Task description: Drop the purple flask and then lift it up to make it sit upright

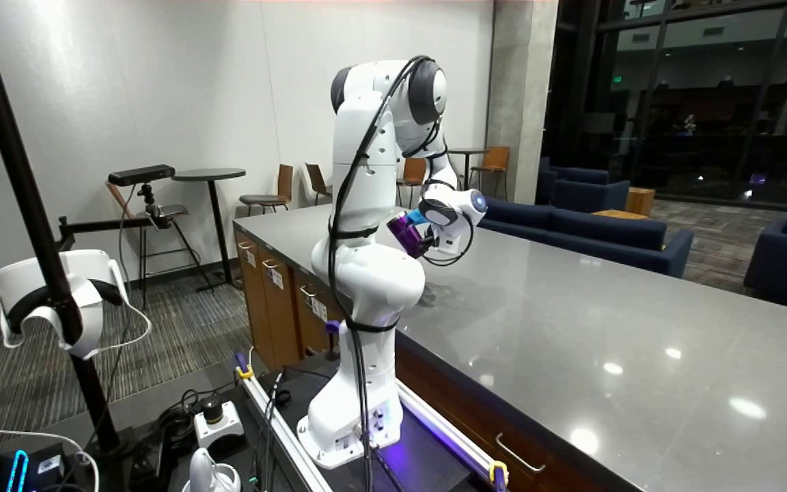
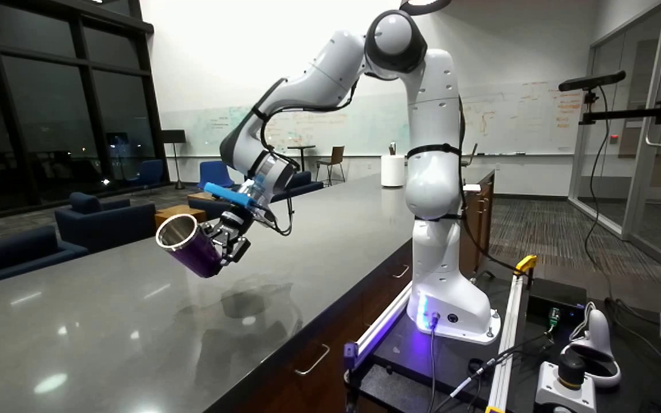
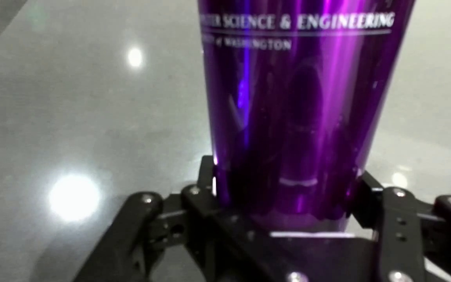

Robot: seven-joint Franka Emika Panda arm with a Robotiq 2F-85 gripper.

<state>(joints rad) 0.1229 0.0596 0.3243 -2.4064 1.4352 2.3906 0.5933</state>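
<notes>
Lounge-type rm, glossy grey countertop point(image 2: 319, 246) running long thru it, ceiling lights mirrored in it as bright spots. L to R in an exterior view: dark windows point(image 2: 41, 86) in black frames, then navy sofas point(image 2: 101, 223), a floor lamp point(image 2: 173, 136) & a low wooden table point(image 2: 180, 213), all in the bkgd.

Nearer, over the countertop, the purple flask point(image 2: 195, 255): up in the air in both exterior views, apart from the surface, tilted, its silvery-rimmed open mouth pointing up & L, base end twd the gripper point(image 2: 224, 244). Jaws are pinching the flask near its base, clamped on from both sides, as the wrist view shows (white print on the flask's side incl. "SCIENCE & ENGINEERING", plus "WASHINGTON" in smaller letters below). A blue bar point(image 2: 228, 195) sits at the arm's wrist, just above the gripper.

Further R: brown drawer fronts point(image 2: 336, 344) w/ metal handles under the counter edge; a white canister point(image 2: 392, 171) on the far part of the top, smth sticking out of it, too small to tell; then the white arm point(image 2: 434, 132), bent over up high, its base on a dark platform point(image 2: 388, 344), purple-blue light at the foot. Behind, a whiteboard point(image 2: 502, 120) w/ faint orange writing. Then a silvery rail point(image 2: 506, 344), a white box point(image 2: 566, 387) w/ black knob, a black camera bar point(image 2: 591, 82) up on a bracket & a white handheld controller point(image 2: 597, 330) beside the box.
</notes>
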